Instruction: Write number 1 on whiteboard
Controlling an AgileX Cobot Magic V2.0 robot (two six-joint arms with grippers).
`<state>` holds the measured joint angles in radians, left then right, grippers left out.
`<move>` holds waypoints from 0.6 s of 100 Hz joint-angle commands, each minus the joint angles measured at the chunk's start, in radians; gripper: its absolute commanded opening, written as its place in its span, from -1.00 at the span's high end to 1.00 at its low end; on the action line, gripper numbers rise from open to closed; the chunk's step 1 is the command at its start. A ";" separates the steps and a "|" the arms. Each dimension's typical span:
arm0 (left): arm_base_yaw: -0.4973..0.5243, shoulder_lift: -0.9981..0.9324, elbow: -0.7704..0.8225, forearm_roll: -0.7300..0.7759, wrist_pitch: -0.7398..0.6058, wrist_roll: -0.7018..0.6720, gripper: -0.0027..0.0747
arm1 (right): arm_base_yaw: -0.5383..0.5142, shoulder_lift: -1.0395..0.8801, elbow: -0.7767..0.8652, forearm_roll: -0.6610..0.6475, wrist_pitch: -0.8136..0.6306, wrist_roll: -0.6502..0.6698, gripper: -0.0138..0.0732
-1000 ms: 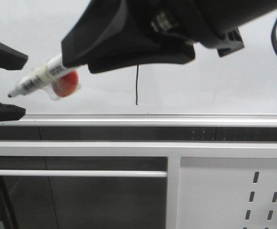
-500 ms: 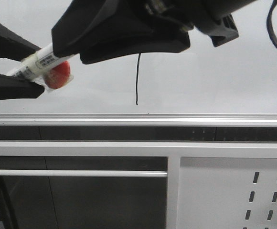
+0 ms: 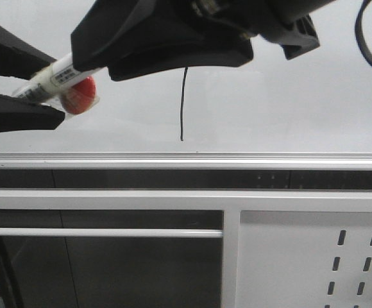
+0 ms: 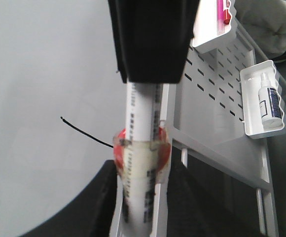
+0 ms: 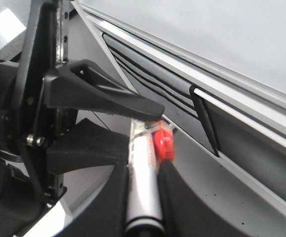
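**Marker handover at board's left, stroke already on the whiteboard**

Far left, front view: the left gripper [image 3: 42,96] is showing two black fingers, one above and one below the marker's tip end. They are lying close along the marker [image 3: 54,80], and the lower finger is looking in contact with it. Whether they are actually pressing on it, I cannot tell; the left wrist view is showing the barrel running down between them but not settling the pinch.

Moving right: the marker is lying tilted, long axis running from lower left to upper right, tip end pointing into the left gripper, back end buried in the right gripper [image 3: 102,64]. A red blob under clear tape [image 3: 80,97] is sitting on the barrel between the two grippers. The right gripper's jaws are closing tight on the barrel, clearest in the right wrist view [image 5: 144,197].

Further right: the number 1 [image 3: 183,102] is standing as a thin dark near-vertical stroke on the whiteboard [image 3: 288,102], its top hidden behind the right gripper, its foot ending just above the silver rail [image 3: 237,156].

Judgement: writing appears done; the coming move is turning on the marker's axis being lined up into the left gripper, which is the nearer one to its tip
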<state>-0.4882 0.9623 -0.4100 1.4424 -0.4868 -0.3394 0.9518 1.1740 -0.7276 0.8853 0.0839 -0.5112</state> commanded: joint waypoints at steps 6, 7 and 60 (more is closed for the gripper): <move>-0.003 -0.008 -0.036 -0.044 -0.025 -0.008 0.37 | -0.030 -0.016 -0.034 -0.006 -0.050 -0.010 0.82; -0.003 -0.008 -0.036 -0.044 -0.025 -0.008 0.37 | -0.030 -0.016 -0.034 -0.006 -0.047 -0.010 0.82; -0.003 -0.008 -0.036 -0.044 0.003 -0.008 0.42 | -0.033 -0.016 -0.034 -0.002 -0.001 -0.010 0.82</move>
<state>-0.4882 0.9623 -0.4118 1.4424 -0.4659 -0.3394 0.9271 1.1758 -0.7276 0.8853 0.1160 -0.5112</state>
